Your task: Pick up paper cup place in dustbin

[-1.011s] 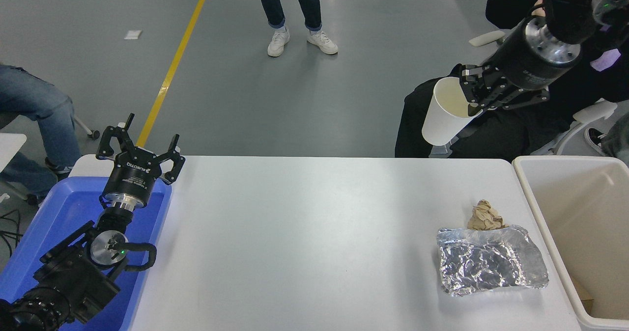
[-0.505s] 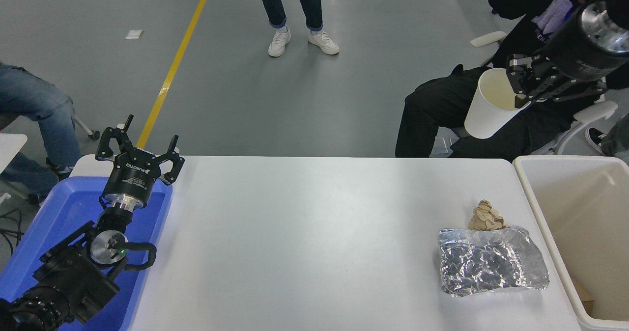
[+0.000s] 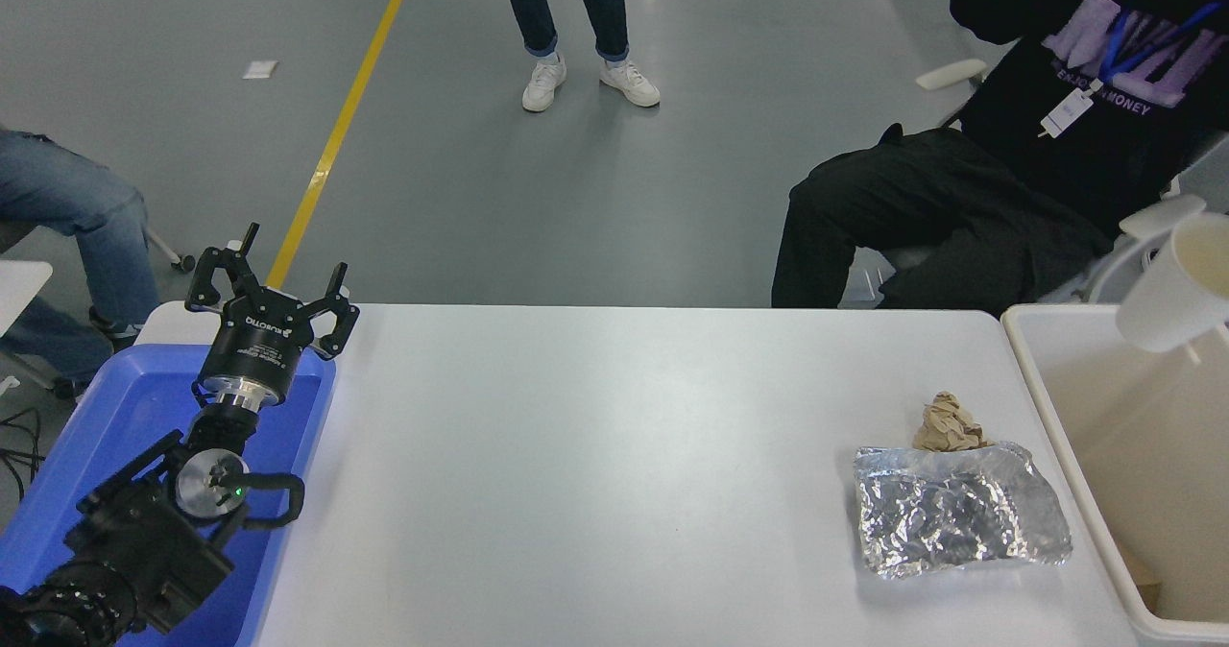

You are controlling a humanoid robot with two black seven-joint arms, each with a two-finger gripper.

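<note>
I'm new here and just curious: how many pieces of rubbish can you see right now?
3. A paper cup up at the right edge over the dustbin, a crumpled brown paper ball on the table, and a silver foil bag just in front of it. More may lie hidden inside the dustbin.

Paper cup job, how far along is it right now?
Pickup looks done: the paper cup is off the table, tilted in the air over the dustbin at the right edge. What holds it lies outside the picture. Left to do: the cup getting into the bin. The left gripper sits parked, open, over the blue tray.
</note>
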